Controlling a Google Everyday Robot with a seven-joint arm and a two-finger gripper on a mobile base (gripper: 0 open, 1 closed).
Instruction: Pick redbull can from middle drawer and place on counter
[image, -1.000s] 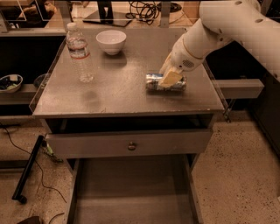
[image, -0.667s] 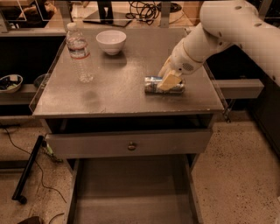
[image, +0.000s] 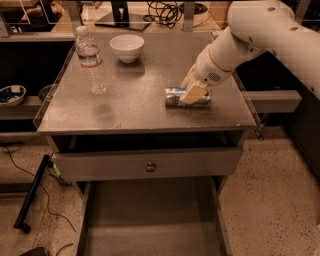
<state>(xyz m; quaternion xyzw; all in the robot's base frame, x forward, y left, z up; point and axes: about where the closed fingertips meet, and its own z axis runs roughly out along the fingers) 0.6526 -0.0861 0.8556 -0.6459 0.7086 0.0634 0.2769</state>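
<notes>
Silver redbull can (image: 174, 97) lies on its side on the table (image: 125, 112), right half, toward the front edge. Hand (image: 194, 91) is down on top of the can's middle, arm coming in from upper right. Can't tell whether it's clamped on the can or just resting over it.

Containers:
- middle drawer (image: 150, 225): pulled out low in front, plain grey floor in view
- white bowl (image: 126, 47): upright at the table's rear, inside shows plain white
- water bottle (image: 91, 62): upright, capped, left rear, near the bowl
- small dish (image: 11, 94): on the ledge far left, something dark inside, can't identify it

Bottle and bowl sit well apart from the can. Knob drawer front (image: 150, 166) sits just under the tabletop.
</notes>
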